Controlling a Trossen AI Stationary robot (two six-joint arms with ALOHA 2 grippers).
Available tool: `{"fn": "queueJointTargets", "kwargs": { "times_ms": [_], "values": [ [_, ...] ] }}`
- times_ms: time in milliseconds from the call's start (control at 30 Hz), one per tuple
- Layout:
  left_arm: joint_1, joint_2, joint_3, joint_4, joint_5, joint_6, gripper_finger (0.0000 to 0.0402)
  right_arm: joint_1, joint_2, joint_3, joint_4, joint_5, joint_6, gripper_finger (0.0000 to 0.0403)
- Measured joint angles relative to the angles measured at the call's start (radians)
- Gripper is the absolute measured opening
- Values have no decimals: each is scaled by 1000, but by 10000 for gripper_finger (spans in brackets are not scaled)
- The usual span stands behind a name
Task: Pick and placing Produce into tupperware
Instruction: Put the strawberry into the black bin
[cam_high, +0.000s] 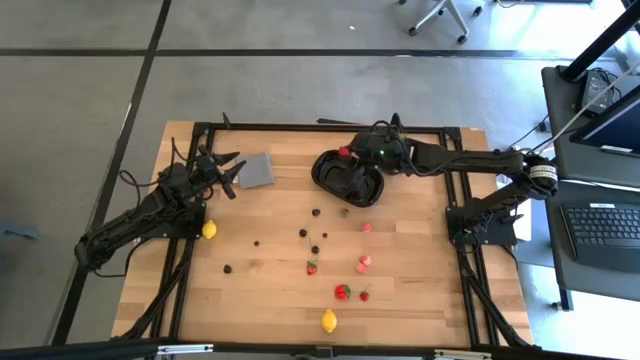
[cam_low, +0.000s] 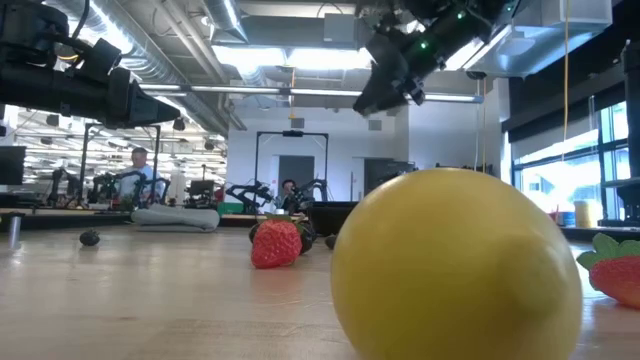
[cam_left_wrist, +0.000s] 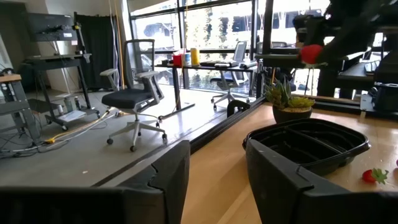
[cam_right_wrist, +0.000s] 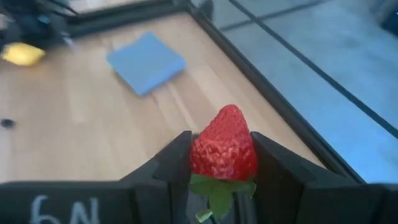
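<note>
The black two-compartment tupperware (cam_high: 350, 180) (cam_left_wrist: 311, 146) lies at the table's far middle. My right gripper (cam_high: 347, 153) (cam_right_wrist: 222, 162) hangs above its far rim, shut on a red strawberry (cam_right_wrist: 224, 146) (cam_left_wrist: 311, 53). More produce lies on the wood nearer the front: strawberries (cam_high: 343, 292) (cam_high: 362, 264), dark berries (cam_high: 303, 232) and two lemons (cam_high: 209, 229) (cam_high: 329, 320). My left gripper (cam_high: 228, 172) (cam_left_wrist: 217, 180) waits at the far left, open, nothing between its fingers. My right gripper pinches the strawberry by its two sides (cam_right_wrist: 196, 155) between the two fingers. The fingers come slanting down from the table's right side. The berry's tip points away from the gripper, its green leaves (cam_right_wrist: 214, 190) back between the fingers. It is lifted clear above the tupperware.
A flat grey square piece (cam_high: 257, 171) (cam_right_wrist: 146, 62) lies left of the tupperware, close to my left gripper. A spiky potted plant (cam_left_wrist: 289, 102) stands behind the tupperware. A black frame (cam_high: 300, 128) runs round the tabletop. One lemon (cam_low: 455, 265) fills the low view.
</note>
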Motion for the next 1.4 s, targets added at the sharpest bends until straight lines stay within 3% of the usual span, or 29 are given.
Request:
{"fn": "queueJointTargets", "kwargs": {
  "times_ms": [300, 767, 1400],
  "values": [
    [0, 0, 0, 0, 0, 0, 154, -59, 40, 2, -39, -2, 5, 151],
    [0, 0, 0, 0, -7, 0, 142, -66, 287, 2, 24, -3, -11, 151],
    [0, 0, 0, 2, -22, 0, 141, -65, 293, 2, 14, -30, 59, 151]
  ]
}}
